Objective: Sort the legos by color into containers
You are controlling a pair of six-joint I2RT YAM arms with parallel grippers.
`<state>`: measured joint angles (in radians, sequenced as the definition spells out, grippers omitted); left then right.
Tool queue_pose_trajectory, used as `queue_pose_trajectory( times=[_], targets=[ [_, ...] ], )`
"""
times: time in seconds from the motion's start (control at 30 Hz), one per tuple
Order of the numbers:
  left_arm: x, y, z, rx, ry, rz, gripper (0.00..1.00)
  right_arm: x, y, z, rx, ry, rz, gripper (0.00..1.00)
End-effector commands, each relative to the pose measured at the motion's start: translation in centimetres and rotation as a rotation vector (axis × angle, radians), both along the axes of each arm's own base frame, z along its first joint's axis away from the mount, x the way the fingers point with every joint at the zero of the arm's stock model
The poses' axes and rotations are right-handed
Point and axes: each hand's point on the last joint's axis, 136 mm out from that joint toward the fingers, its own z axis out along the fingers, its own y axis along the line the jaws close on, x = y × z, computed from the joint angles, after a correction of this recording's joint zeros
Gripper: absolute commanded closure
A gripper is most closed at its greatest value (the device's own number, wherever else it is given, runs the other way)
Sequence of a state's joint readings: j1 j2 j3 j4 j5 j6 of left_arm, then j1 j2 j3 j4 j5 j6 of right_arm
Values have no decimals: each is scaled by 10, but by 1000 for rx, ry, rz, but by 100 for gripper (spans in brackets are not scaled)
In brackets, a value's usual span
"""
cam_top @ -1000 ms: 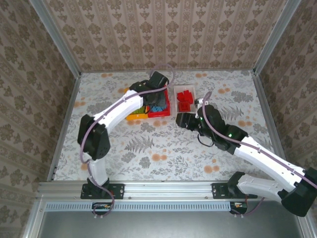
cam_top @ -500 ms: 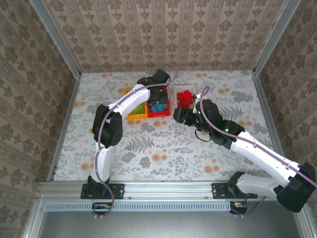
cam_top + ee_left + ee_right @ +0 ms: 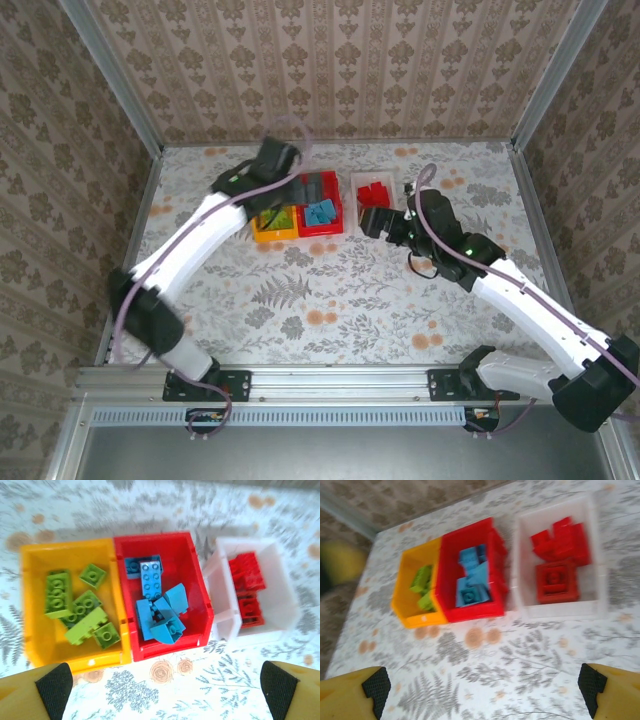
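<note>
Jaws on both arms stand wide apart, holding nothing, above the row of bins. Green legos [image 3: 80, 610] lie in the yellow bin [image 3: 29, 625], blue legos [image 3: 160, 612] in the red bin [image 3: 182, 560], and red legos [image 3: 247, 577] in the white bin [image 3: 287, 612]. No loose brick shows, so sorting looks finished. Any retreat should rise first, clear of the close-set rims, then swing over the open tabletop [image 3: 200, 690] on the near side.

Brown damask-papered walls [image 3: 340, 60]; floral tabletop [image 3: 300, 300] (orange blooms, grey ferns); aluminium frame [image 3: 330, 378].
</note>
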<state>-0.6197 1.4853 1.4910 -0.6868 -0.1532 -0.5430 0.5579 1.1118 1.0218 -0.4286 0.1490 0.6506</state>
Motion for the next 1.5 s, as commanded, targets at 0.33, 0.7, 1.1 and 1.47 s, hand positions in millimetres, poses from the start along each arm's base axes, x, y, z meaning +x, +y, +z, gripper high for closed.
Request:
queue_pose_trajectory(
  times=[0.33, 0.7, 1.1, 1.47],
  targets=[
    [-46, 214, -55, 430, -339, 395, 0, -4, -181, -70, -584, -177, -530, 0],
    [23, 239, -135, 330, -384, 360, 0, 61, -154, -116, -609, -321, -319, 0],
    [40, 238, -171, 364, -469, 311, 0, 72, -175, -140, -515, -414, -290, 1],
    [40, 239, -173, 357, -455, 311, 0, 79, -192, -147, -508, -322, -358, 0]
  ],
)
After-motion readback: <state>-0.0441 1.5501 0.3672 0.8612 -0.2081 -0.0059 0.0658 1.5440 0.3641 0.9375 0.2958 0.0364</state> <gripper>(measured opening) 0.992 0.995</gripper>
